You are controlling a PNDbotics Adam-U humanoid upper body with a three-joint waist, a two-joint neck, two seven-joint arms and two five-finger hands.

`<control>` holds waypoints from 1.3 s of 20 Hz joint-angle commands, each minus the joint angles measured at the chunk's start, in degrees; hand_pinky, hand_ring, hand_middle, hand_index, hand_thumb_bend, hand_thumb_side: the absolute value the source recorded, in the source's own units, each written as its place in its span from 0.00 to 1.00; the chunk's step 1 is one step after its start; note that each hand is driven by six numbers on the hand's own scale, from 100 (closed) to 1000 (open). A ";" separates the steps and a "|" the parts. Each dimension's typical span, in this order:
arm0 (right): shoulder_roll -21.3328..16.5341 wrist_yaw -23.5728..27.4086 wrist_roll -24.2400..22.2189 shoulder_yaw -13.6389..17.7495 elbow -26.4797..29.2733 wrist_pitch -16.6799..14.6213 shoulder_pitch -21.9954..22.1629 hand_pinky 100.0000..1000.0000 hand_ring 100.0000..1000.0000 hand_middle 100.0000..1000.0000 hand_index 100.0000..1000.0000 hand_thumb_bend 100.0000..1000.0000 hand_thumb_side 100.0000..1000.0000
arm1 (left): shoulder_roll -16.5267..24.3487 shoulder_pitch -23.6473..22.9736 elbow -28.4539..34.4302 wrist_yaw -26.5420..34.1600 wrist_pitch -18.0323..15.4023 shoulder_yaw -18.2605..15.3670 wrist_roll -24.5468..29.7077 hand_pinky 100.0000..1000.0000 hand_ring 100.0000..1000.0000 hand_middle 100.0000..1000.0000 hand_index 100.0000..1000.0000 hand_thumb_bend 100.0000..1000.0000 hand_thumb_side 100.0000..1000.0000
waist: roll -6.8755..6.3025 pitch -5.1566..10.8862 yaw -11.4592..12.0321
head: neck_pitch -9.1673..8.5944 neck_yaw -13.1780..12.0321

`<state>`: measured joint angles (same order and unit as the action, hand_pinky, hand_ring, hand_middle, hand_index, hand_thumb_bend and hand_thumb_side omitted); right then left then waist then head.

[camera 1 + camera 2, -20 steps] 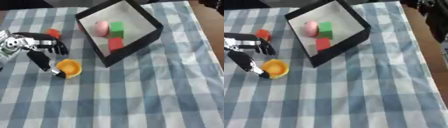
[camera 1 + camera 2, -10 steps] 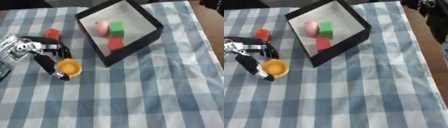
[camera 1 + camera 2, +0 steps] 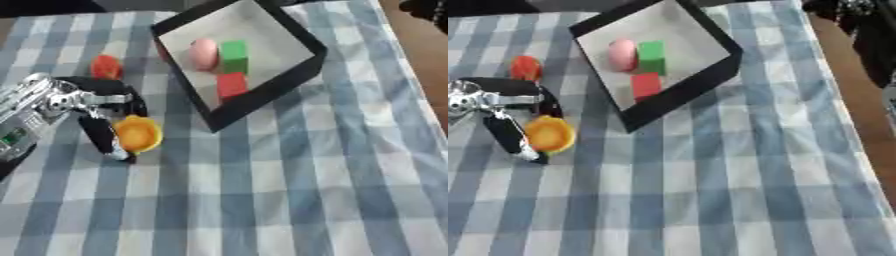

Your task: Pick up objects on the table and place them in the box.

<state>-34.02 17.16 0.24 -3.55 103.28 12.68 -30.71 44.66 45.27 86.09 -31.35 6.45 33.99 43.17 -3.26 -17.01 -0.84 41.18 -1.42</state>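
**Left hand closes in around the orange cup**

A second ago the left hand [image 3: 98, 107] had its curled fingers [image 3: 122, 92] up beside the red object [image 3: 106, 66], with only the thumb [image 3: 103, 138] reaching toward the orange cup [image 3: 137, 133]. Since then the hand has slid toward the cup: the fingers now sit clear of the red object and arch just above the cup's rim, while the thumb lies along the cup's left side, touching it. The cup itself has barely shifted.
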 commanded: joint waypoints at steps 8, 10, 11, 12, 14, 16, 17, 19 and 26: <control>-1.01 -0.42 -0.17 0.56 0.19 0.03 -0.24 0.91 0.75 0.72 0.71 0.00 0.70 | 2.90 -0.44 6.12 0.26 1.09 -2.67 -2.07 0.68 0.66 0.57 0.68 0.14 0.00 | 0.01 1.37 0.15 | 0.29 -0.13; -1.12 -0.45 -0.19 0.60 0.18 -0.03 -0.20 0.91 0.75 0.72 0.71 0.00 0.70 | 4.11 -0.82 8.47 0.78 1.80 -3.70 -2.30 0.68 0.65 0.56 0.67 0.08 0.00 | -0.01 1.41 0.25 | 0.33 0.00; -1.17 -0.44 -0.19 0.62 0.20 -0.06 -0.21 0.91 0.75 0.72 0.71 0.00 0.70 | 4.81 -1.05 9.75 1.02 2.12 -4.28 -2.42 0.68 0.65 0.56 0.67 0.07 0.00 | -0.01 1.43 0.28 | 0.35 0.09; -1.22 -0.42 -0.20 0.64 0.22 -0.11 -0.23 0.91 0.75 0.72 0.71 0.00 0.70 | 5.50 -1.30 11.04 1.28 2.41 -4.85 -2.46 0.68 0.66 0.57 0.68 0.07 0.00 | 0.00 1.44 0.30 | 0.36 0.17; -1.37 -0.37 -0.17 0.71 0.28 -0.19 -0.24 0.91 0.75 0.72 0.71 0.00 0.69 | 6.98 -1.81 13.57 1.86 2.90 -6.06 -2.19 0.68 0.66 0.57 0.69 0.09 0.00 | 0.00 1.48 0.35 | 0.37 0.28; -1.55 -0.32 -0.08 0.79 0.32 -0.26 -0.24 0.91 0.75 0.72 0.71 0.00 0.69 | 8.67 -2.19 16.00 2.58 3.31 -7.26 -1.60 0.68 0.66 0.58 0.69 0.09 0.00 | 0.00 1.50 0.42 | 0.34 0.41; -1.64 -0.29 -0.06 0.80 0.33 -0.28 -0.23 0.91 0.75 0.72 0.71 0.00 0.69 | 9.56 -2.29 17.25 2.86 3.49 -7.88 -1.37 0.69 0.67 0.58 0.69 0.10 0.00 | -0.01 1.52 0.45 | 0.33 0.48; -1.80 -0.25 -0.05 0.82 0.35 -0.32 -0.21 0.91 0.75 0.72 0.71 0.00 0.69 | 11.15 -2.21 19.78 3.03 3.69 -9.11 -1.22 0.69 0.67 0.58 0.69 0.10 0.00 | -0.02 1.55 0.54 | 0.28 0.62; -1.96 -0.12 -0.12 0.73 0.39 -0.37 -0.36 0.91 0.75 0.72 0.71 0.00 0.69 | 12.08 1.13 24.58 3.89 4.22 -11.62 0.04 0.70 0.69 0.61 0.72 0.12 0.00 | -0.07 1.76 0.72 | 0.09 0.80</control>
<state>-34.11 16.94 0.13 -3.51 102.98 12.49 -30.25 54.66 45.37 109.56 -27.71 10.59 23.84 42.82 -3.26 -17.01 -0.21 41.61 -0.81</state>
